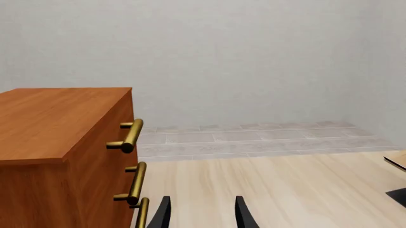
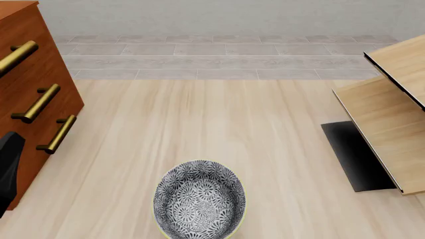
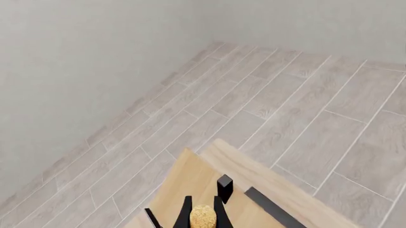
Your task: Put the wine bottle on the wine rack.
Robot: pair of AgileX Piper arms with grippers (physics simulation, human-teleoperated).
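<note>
In the right wrist view, only the tan cork top of the wine bottle (image 3: pixel 203 216) shows, sitting between the black fingers of my right gripper (image 3: pixel 204 202), which is shut on it. The green glass is out of view. The bottle is held above the pale boards of the wine rack (image 3: pixel 190 183). The wine rack (image 2: pixel 388 124) stands at the table's right edge in the front view, slanted boards over a flat black base. My left gripper (image 1: pixel 201 205) is open and empty, high over the table next to the cabinet.
A reddish-brown drawer cabinet (image 2: pixel 40 64) with brass handles stands at the left, and also shows in the left wrist view (image 1: pixel 57 142). A black-and-white patterned bowl (image 2: pixel 199 199) sits at the front middle. A black part of the left arm (image 2: pixel 9 164) is at the left edge.
</note>
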